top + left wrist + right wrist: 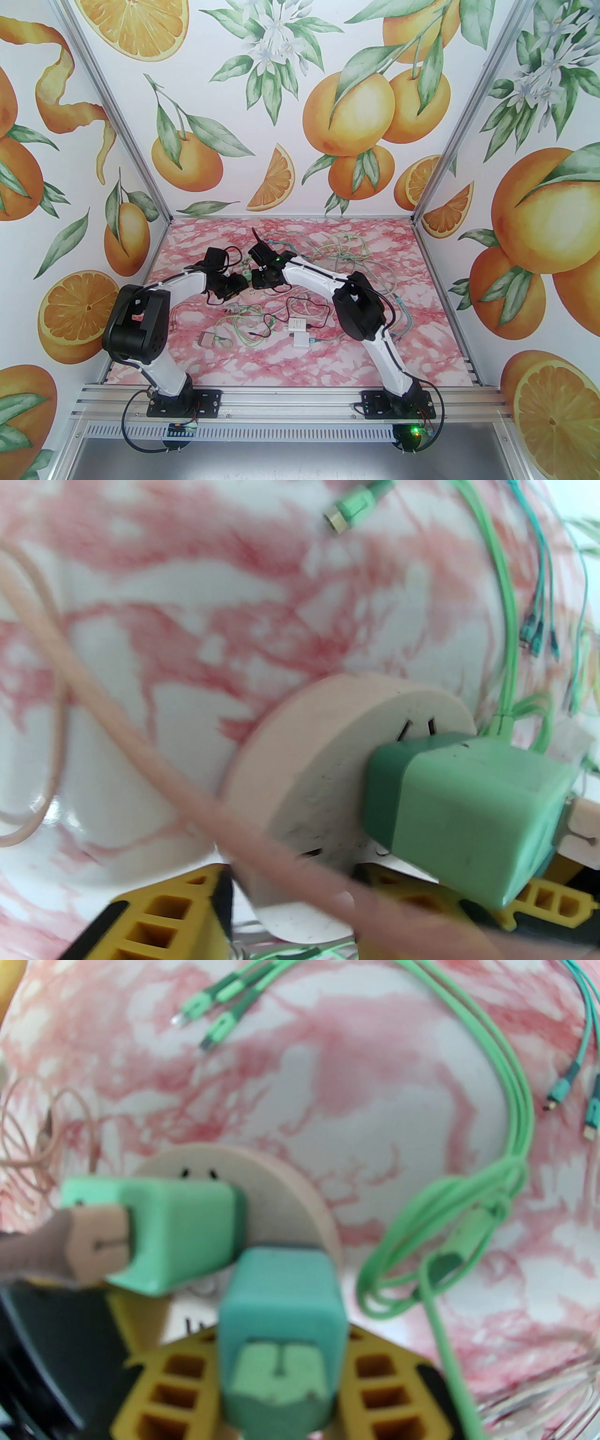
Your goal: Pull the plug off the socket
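Plug, a teal cube of hard plastic, seated in round cream plastic socket disc, just beside pale-green plastic cube adapter. Clamped between yellow fingers of right gripper. Left gripper spread either side of disc; gripping or not, cannot tell. Probably light, stiff, smooth-sided and a bit slippery: squeeze flat opposite faces, pull straight out.
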Motion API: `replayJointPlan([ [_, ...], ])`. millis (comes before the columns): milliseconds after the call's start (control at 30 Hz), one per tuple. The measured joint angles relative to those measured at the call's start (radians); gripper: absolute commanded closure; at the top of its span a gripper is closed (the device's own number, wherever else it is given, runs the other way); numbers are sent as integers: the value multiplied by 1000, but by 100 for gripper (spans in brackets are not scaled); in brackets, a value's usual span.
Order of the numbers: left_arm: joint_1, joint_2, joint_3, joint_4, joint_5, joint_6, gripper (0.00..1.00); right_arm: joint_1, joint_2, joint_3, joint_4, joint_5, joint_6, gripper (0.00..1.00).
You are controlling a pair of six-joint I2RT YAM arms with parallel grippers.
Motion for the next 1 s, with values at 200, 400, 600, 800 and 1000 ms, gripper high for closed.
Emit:
replayJointPlan([
  [200, -1, -1, -5, 3, 4, -7, 67, 19, 35, 73, -78, 63, -26, 81],
  [400, -1, 11, 16, -33, -16, -8, 69, 55, 65, 134, -135, 171, -79, 80],
  [600, -1, 24, 40, -69, -17, -9, 69, 70, 77, 154, -151, 219, -101, 81],
  [800, -1, 30, 49, -78, -19, -8, 70, 45, 54, 97, -95, 163, -77, 81],
  [1000, -5, 36, 51, -66, -16, -8, 70, -21, -10, -22, 10, -7, -10, 81],
])
